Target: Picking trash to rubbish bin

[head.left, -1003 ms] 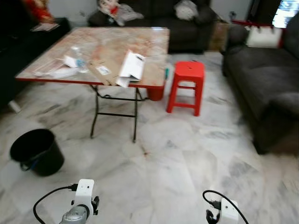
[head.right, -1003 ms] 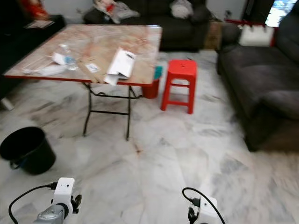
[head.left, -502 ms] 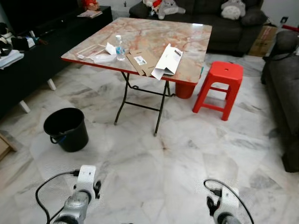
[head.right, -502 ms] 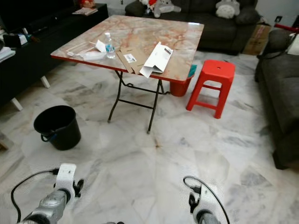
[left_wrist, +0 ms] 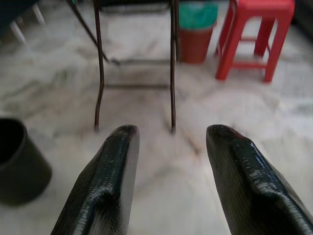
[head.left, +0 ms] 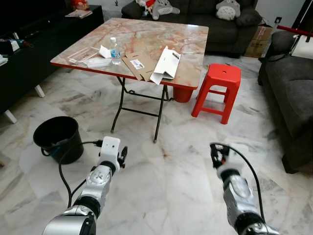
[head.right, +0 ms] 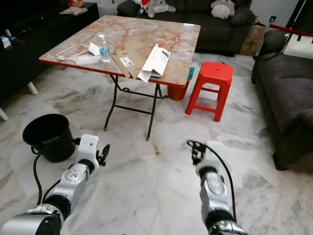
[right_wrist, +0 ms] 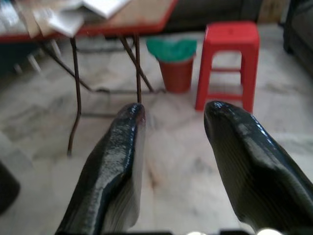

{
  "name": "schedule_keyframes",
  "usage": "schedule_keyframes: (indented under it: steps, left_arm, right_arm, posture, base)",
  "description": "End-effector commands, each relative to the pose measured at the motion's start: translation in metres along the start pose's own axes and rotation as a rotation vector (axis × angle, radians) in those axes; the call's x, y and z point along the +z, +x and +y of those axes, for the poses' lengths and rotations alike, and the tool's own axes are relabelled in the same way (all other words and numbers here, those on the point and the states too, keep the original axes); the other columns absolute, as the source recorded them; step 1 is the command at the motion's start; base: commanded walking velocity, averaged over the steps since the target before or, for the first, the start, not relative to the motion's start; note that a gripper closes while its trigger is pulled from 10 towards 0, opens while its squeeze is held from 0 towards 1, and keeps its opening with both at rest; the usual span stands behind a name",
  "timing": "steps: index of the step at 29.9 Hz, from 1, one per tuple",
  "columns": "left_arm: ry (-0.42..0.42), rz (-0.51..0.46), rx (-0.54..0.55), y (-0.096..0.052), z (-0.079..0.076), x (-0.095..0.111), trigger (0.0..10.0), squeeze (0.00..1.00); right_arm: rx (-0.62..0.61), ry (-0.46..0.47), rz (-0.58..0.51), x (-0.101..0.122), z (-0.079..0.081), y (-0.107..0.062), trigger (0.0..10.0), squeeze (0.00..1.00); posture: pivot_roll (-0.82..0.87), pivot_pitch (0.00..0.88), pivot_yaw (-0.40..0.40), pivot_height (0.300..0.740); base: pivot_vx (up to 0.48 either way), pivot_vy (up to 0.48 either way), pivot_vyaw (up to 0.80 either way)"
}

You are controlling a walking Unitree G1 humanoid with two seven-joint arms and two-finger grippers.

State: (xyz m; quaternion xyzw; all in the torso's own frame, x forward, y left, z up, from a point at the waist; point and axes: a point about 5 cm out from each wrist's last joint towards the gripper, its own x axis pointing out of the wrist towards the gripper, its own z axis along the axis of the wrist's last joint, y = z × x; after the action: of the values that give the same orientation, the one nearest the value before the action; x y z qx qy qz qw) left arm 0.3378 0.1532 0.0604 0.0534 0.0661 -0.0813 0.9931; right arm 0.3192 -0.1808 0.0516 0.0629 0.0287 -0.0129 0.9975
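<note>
Trash lies scattered on the folding table [head.left: 146, 36], which we see ahead of us slightly to the left: a flattened brown cardboard sheet [head.left: 138, 65] with a white label, a folded white carton [head.left: 165, 65] leaning over the table's near edge, a clear plastic bottle [head.left: 115, 50] with a blue label standing upright to their left, and some white wrappers [head.left: 90, 56] near the table's left corner. The table has a marbled reddish top with a red rim and thin dark metal legs.

On the marble floor to our near left sits a black bucket [head.left: 57, 138]; its inside is dark, and we cannot tell whether anything is in it. Under the table's far right corner stands a small red bin [left_wrist: 195, 36] lined with a green bag. Just right of the table is a red plastic stool [head.left: 215, 91]. Dark sofas run along the far wall and the right side.

We hold both arms out in front, above bare floor. Our left gripper [left_wrist: 171, 142] has its two black fingers spread apart with nothing between them. Our right gripper [right_wrist: 173, 122] is likewise spread and holds nothing. Neither touches anything, and both are well short of the table.
</note>
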Motion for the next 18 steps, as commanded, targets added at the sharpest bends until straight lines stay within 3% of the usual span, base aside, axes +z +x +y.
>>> schedule_keyframes:
  steps: [1, 6, 9, 12, 18]
  left_arm:
    - [-0.017, -0.094, 0.01, 0.008, 0.0, 0.021, 10.0, 0.0]
    - [-0.023, -0.159, -0.005, 0.015, -0.006, 0.039, 10.0, 0.0]
    - [-0.023, -0.162, -0.007, 0.015, -0.006, 0.04, 10.0, 0.0]
    - [-0.039, -0.201, -0.036, 0.022, -0.021, 0.053, 10.0, 0.0]
    - [-0.039, -0.219, -0.057, 0.022, -0.026, 0.056, 10.0, 0.0]
  right_arm:
    - [0.021, -0.008, -0.077, 0.016, 0.005, 0.007, 10.0, 0.0]
    - [0.059, -0.004, -0.164, 0.033, 0.016, 0.013, 10.0, 0.0]
    - [0.06, -0.005, -0.168, 0.033, 0.017, 0.013, 10.0, 0.0]
    - [0.077, -0.009, -0.194, 0.04, 0.026, 0.016, 10.0, 0.0]
    - [0.1, 0.001, -0.183, 0.035, 0.035, 0.014, 10.0, 0.0]
  posture:
    - [0.12, 0.049, 0.007, 0.74]
    - [0.13, 0.049, 0.007, 0.74]
    - [0.13, 0.049, 0.007, 0.74]
    - [0.13, 0.046, 0.016, 0.74]
    - [0.14, 0.046, 0.018, 0.74]
  base:
    - [0.371, 0.0, 0.0]
    - [0.373, 0.0, 0.0]
    - [0.375, 0.0, 0.0]
    - [0.377, 0.0, 0.0]
    - [0.376, 0.0, 0.0]
